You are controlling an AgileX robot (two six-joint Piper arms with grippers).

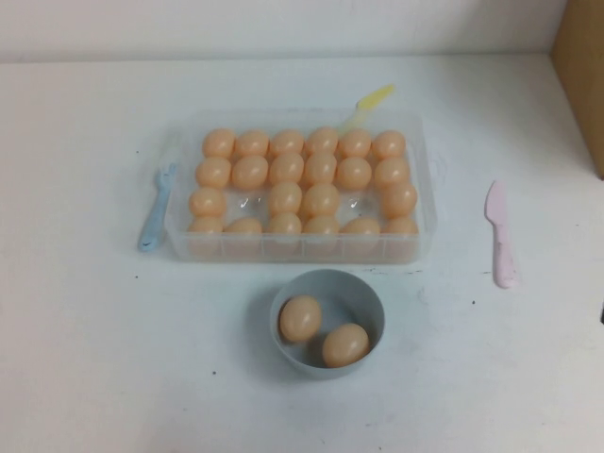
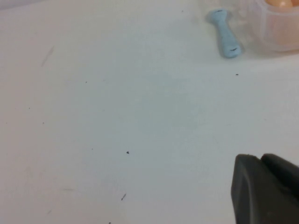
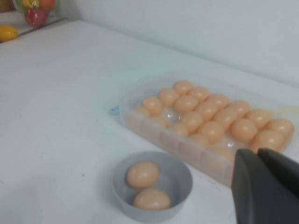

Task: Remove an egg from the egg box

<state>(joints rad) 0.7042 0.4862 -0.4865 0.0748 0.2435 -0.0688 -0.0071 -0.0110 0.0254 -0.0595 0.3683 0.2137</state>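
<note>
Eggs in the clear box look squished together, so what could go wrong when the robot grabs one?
The peach-orange eggs sit tightly packed in the clear plastic egg box, so a gripper might bump or lift a neighbour. They look glossy, so one could slip. The round blue-grey bowl already holds two eggs; dropping another might knock them. The left gripper and right gripper show only in their wrist views, away from the box.

— How's the light?
— Even and bright from above — the white table [image 1: 94, 359] nearly washes out, and the bowl [image 1: 283, 330] casts only a faint shadow.
— Glare?
— Small glints on the egg box [image 1: 420, 179].
— Sharpness?
— Soft throughout; the left gripper [image 2: 266, 191] and right gripper [image 3: 266, 186] are dark blurs at the wrist views' corners.
</note>
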